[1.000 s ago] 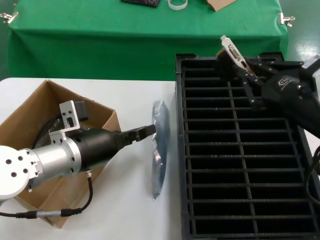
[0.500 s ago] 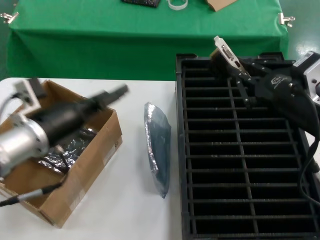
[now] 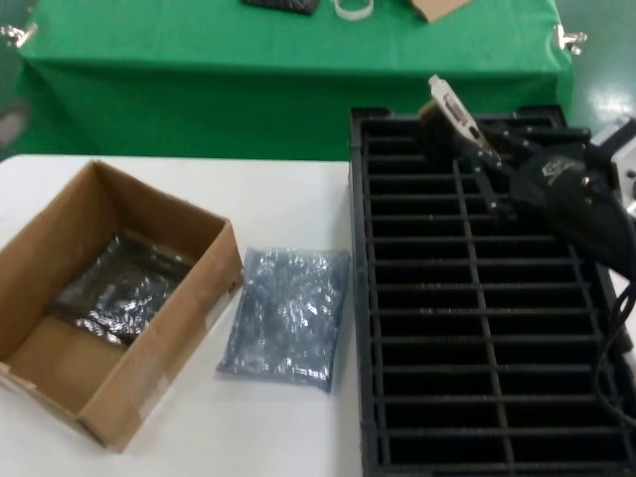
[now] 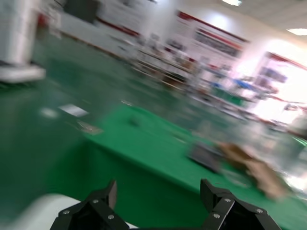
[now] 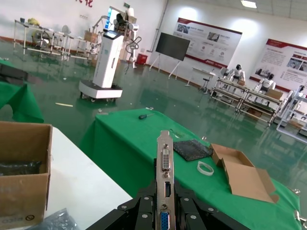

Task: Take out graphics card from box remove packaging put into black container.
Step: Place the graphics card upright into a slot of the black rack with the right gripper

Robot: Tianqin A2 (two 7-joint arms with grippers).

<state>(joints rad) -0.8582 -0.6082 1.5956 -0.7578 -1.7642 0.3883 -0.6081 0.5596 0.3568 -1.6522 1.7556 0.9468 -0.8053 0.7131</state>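
My right gripper (image 3: pixel 475 151) is shut on the graphics card (image 3: pixel 449 107) and holds it, silver bracket up, over the far end of the black container (image 3: pixel 356 298). In the right wrist view the bracket (image 5: pixel 164 165) with its blue port stands between the fingers of the right gripper (image 5: pixel 164 203). The packaging (image 3: pixel 288 313), an empty grey-blue bag, lies flat on the white table between the box (image 3: pixel 189 298) and the container. My left gripper (image 4: pixel 160 191) is open, empty and outside the head view.
Another shiny bag (image 3: pixel 124 288) lies inside the box. A green-clothed table (image 3: pixel 288 70) stands behind, carrying a dark pad (image 5: pixel 192 149), a white ring (image 5: pixel 205 167) and a small open carton (image 5: pixel 244 177). The box also shows in the right wrist view (image 5: pixel 24 163).
My left gripper let go of the bag and swung away left, out of the head view. The bag dropped flat on the table. The right gripper with the card barely moved.
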